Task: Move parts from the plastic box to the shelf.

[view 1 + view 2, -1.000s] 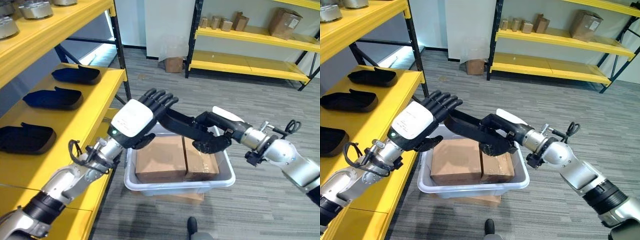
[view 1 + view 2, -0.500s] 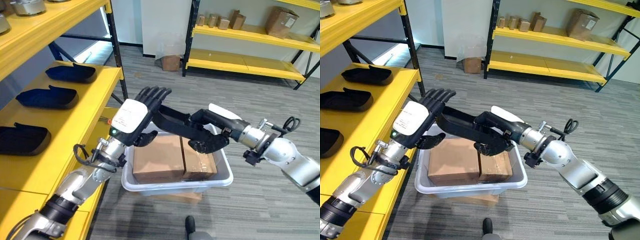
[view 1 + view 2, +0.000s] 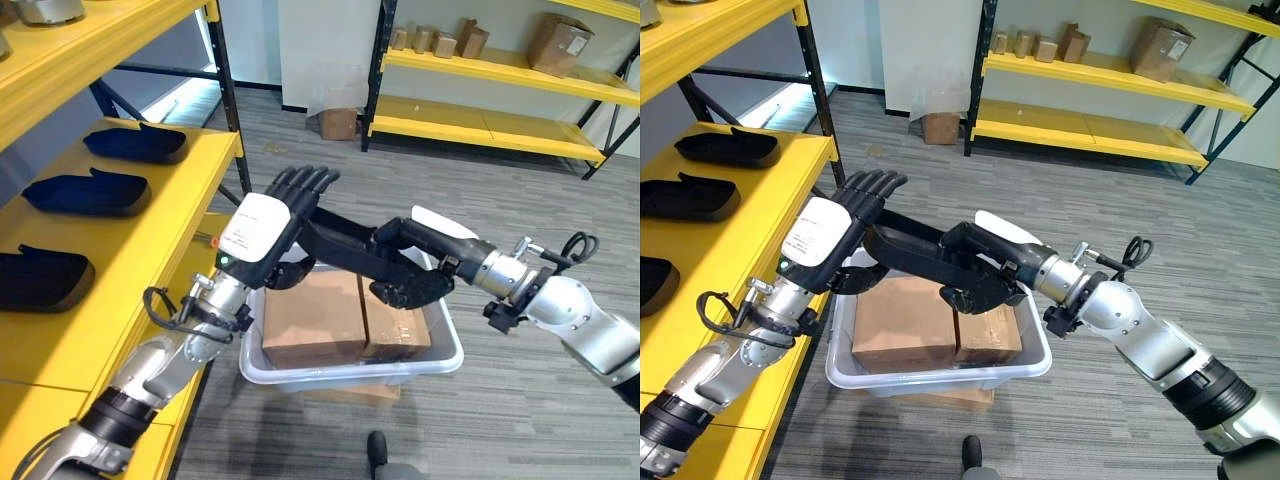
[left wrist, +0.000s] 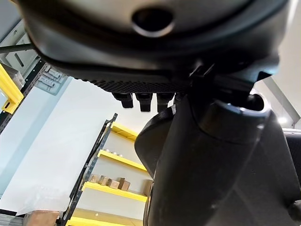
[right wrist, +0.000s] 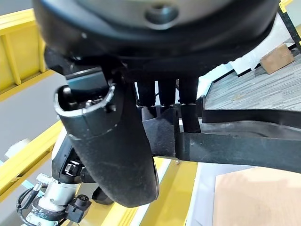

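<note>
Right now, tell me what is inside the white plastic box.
Two brown cardboard boxes sit side by side inside the white plastic box. The black part, held by the right hand with the left hand open at its other end, covers their far edge; anything beneath is hidden.

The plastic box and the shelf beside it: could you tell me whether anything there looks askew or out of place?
Nothing stands out. The plastic box sits level on a cardboard box, with two cardboard boxes side by side inside. The right hand holds a long black part above it. Three black parts lie apart on the shelf.
</note>
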`<state>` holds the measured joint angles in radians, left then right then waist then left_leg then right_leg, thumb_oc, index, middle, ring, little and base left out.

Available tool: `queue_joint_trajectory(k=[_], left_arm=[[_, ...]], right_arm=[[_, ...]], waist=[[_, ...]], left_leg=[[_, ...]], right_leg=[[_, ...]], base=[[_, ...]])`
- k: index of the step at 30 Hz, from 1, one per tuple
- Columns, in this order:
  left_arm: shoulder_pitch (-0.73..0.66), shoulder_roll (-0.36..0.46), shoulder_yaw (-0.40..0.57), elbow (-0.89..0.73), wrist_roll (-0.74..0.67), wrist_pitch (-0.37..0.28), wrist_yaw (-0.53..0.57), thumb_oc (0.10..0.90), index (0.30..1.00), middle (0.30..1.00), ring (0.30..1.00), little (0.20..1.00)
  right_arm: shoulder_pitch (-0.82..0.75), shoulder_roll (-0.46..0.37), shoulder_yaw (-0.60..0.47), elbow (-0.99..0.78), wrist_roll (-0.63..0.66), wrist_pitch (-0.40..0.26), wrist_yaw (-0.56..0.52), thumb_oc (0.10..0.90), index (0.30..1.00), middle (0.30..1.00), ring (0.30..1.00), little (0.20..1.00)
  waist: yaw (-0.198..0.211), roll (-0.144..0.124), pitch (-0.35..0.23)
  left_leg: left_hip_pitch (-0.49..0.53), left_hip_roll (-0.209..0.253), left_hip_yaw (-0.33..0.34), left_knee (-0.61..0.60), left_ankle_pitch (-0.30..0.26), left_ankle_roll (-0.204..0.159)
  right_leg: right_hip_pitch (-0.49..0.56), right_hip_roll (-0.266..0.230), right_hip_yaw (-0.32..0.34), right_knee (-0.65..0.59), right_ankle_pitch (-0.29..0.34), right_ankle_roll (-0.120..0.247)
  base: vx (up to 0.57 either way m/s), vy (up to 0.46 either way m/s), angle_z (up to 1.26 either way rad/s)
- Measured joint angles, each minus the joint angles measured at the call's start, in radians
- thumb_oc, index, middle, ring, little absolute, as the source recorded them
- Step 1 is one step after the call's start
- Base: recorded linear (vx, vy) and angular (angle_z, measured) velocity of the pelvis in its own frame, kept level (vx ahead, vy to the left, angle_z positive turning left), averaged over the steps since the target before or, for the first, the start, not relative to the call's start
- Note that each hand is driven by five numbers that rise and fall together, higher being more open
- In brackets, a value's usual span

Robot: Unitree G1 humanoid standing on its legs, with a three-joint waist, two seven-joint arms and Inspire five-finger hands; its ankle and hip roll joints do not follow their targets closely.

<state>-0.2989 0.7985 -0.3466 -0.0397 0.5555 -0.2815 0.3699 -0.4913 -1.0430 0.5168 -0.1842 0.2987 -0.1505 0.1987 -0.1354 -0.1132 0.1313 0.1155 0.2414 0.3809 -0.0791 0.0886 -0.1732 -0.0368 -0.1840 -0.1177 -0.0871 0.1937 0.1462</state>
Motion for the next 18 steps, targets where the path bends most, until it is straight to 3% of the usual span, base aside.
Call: queue_joint_trajectory(k=[18], left_arm=[[0.002,0.023,-0.010,0.013,0.020,-0.004,-0.011,0.400,0.300,0.300,0.300,0.300]], right_arm=[[-0.002,-0.016,-0.012,-0.001,0.018,-0.010,-0.008,0.400,0.300,0.300,0.300,0.300]], waist=[[-0.001,0.002,0.001]], left_leg=[[0.001,-0.001,0.001,0.000,-0.002,0.001]], right_leg=[[0.000,0.000,0.001,0.000,-0.003,0.002]], base=[[0.00,0.000,0.00]])
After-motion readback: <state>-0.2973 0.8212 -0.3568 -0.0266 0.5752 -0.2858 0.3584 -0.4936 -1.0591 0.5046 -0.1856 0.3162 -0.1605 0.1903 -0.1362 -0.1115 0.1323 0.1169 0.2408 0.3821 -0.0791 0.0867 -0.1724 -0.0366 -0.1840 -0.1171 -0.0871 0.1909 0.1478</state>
